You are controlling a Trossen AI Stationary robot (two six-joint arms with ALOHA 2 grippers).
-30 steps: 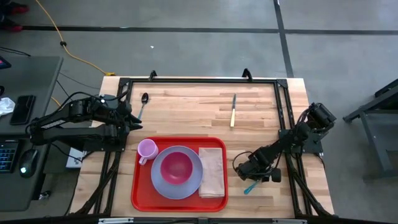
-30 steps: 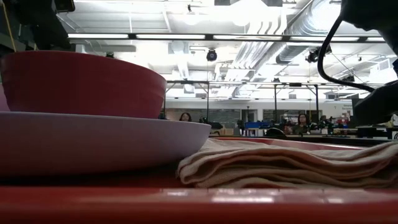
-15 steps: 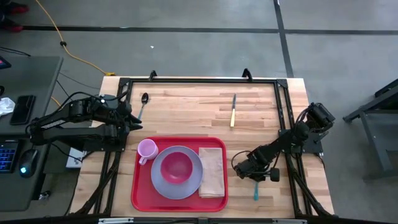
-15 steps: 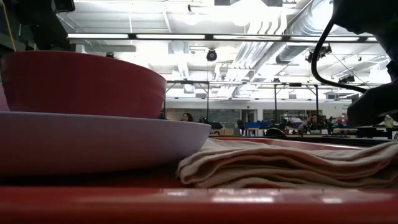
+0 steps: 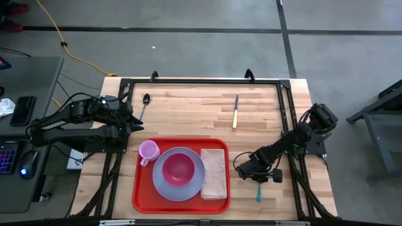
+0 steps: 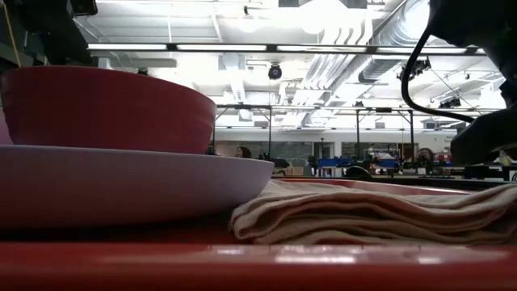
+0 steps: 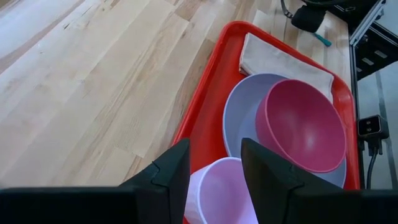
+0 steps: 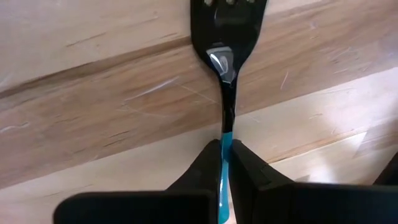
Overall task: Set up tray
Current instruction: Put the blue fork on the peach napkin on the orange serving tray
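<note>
My right gripper (image 5: 257, 181) was down on the table just right of the tray (image 5: 141, 191), fingers (image 8: 245, 169) pinched on the teal handle of a black utensil (image 8: 224, 74), a fork as far as I could tell. I judged the step as fork pickup: grip made, lift not yet done. Next move needed a clean lift without the thin handle twisting, then a carry left over the low rim to a bare spot.

The red tray sat at the near middle of the table, already holding a lavender plate (image 5: 160, 185) with a pink bowl (image 5: 178, 169) on it, a pink cup (image 5: 148, 150) at the far left corner and a folded beige napkin (image 5: 214, 174) on the right side.

My left gripper (image 7: 211, 168) waited at the left edge, fingers spread, nothing held, hovering beyond the cup.

A spoon (image 5: 144, 104) lay far left and a knife (image 5: 235, 111) far middle, both well apart from the tray. Nothing blocked the fork's path; free space beside the napkin looked tight, so I'd likely set it on the napkin
</note>
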